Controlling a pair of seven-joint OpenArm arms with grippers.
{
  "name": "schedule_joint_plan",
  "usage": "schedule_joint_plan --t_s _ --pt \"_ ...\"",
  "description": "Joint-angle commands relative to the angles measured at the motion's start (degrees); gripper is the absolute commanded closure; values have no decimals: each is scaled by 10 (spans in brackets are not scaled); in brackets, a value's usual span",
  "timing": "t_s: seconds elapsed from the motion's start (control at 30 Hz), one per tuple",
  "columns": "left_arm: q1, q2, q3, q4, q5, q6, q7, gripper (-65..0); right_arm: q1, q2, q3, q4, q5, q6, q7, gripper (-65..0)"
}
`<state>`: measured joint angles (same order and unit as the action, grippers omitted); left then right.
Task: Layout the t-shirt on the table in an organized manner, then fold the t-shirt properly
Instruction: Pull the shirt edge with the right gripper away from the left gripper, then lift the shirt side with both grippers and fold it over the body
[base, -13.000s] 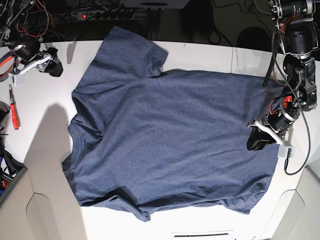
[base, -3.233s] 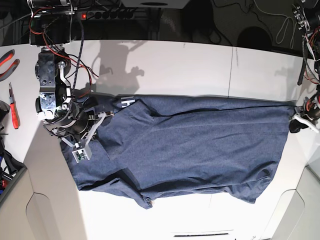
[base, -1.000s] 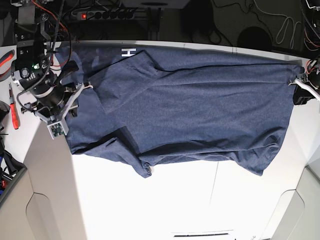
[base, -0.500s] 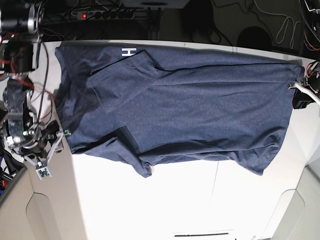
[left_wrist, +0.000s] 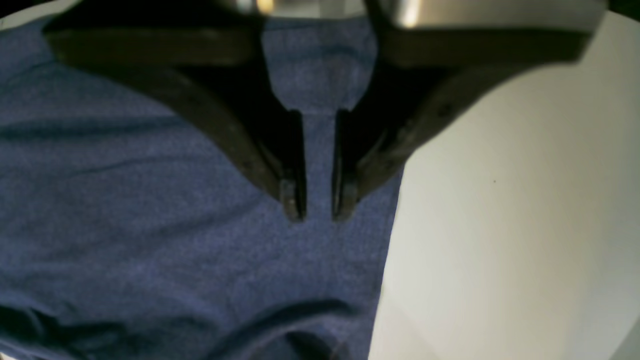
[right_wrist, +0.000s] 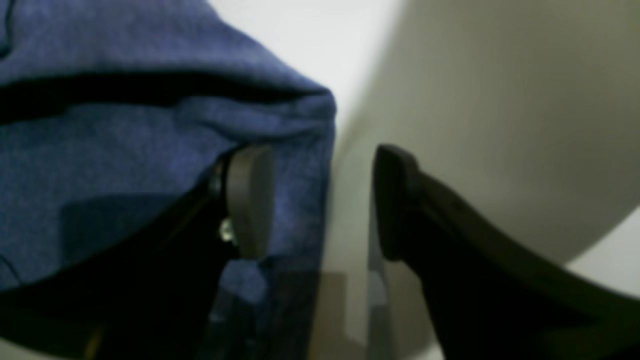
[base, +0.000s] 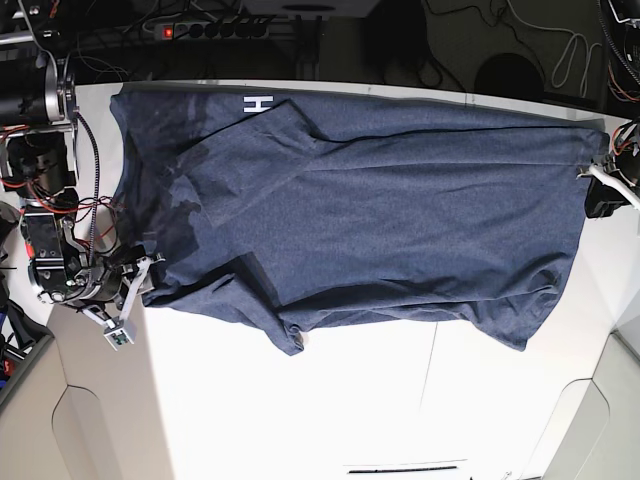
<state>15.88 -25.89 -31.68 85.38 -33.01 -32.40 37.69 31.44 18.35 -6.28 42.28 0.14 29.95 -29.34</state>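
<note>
The dark navy t-shirt (base: 380, 210) lies spread across the far half of the white table (base: 350, 410), with white lettering (base: 258, 103) showing on a folded-over flap near the far edge. In the left wrist view my left gripper (left_wrist: 318, 200) is partly open above the t-shirt (left_wrist: 150, 225); in the base view this left gripper (base: 592, 186) is at the shirt's right end. My right gripper (right_wrist: 320, 200) is open astride the t-shirt's edge (right_wrist: 150, 150), one fingertip (right_wrist: 250, 200) over cloth and the other over bare table. In the base view the right gripper (base: 143, 272) is at the shirt's near left corner.
A power strip (base: 205, 28) and cables run behind the table's far edge. A thin seam (base: 432, 360) crosses the bare white front of the table. The right arm's body (base: 45, 150) stands along the left edge.
My right gripper has opened and moved toward the shirt's near left corner. The shirt and the left gripper have stayed put.
</note>
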Motion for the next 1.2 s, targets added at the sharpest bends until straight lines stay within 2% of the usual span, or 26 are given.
schedule_joint_plan --t_s 0.0,0.07,0.17,0.23,0.3,0.37,0.5,0.6,0.67,0.7,0.83,0.9,1.0,1.17 --pt "-3 -13 -5 9 -7 -4 -10 -126 14 1 0 3 -1 -16 3 -316" --pt "-3 -13 -5 9 -7 -4 -11 -126 14 -2 0 3 -1 -26 3 -249" --pt "-4 -13 -5 9 -7 -4 -41 -126 14 -3 0 4 -1 -32 4 0" --pt "-10 -13 -5 9 2 -2 -87 -126 14 -3 0 4 -2 -32 4 0" --pt "-33 -13 -5 3 24 16 -127 -126 14 -2 0 4 -2 -32 5 0" --pt "-80 -13 -5 -19 32 36 -130 -126 14 -3 0 5 -1 -31 5 0" --pt "-200 -40 43 -128 33 37 -134 -135 14 -3 0 5 -1 -29 5 0" --pt "-297 -65 134 -248 46 37 -162 -262 14 -3 0 5 -1 -25 4 0" --pt "-359 -68 196 -322 83 39 -181 -288 14 -3 0 5 -1 -25 4 0" --pt "-387 -66 224 -356 96 49 -189 -288 14 -3 0 5 -1 -25 4 0" --pt "-487 -51 320 -489 156 130 -233 -288 14 -3 0 5 -1 -9 2 0" --pt "-529 -43 353 -551 184 149 -238 -288 12 -3 0 5 -1 -10 2 0" --pt "-563 -35 381 -617 185 151 -258 -288 12 -3 0 5 -1 -10 2 0" --pt "-563 -30 384 -668 185 151 -272 -287 5 -1 0 5 -1 -10 2 0"
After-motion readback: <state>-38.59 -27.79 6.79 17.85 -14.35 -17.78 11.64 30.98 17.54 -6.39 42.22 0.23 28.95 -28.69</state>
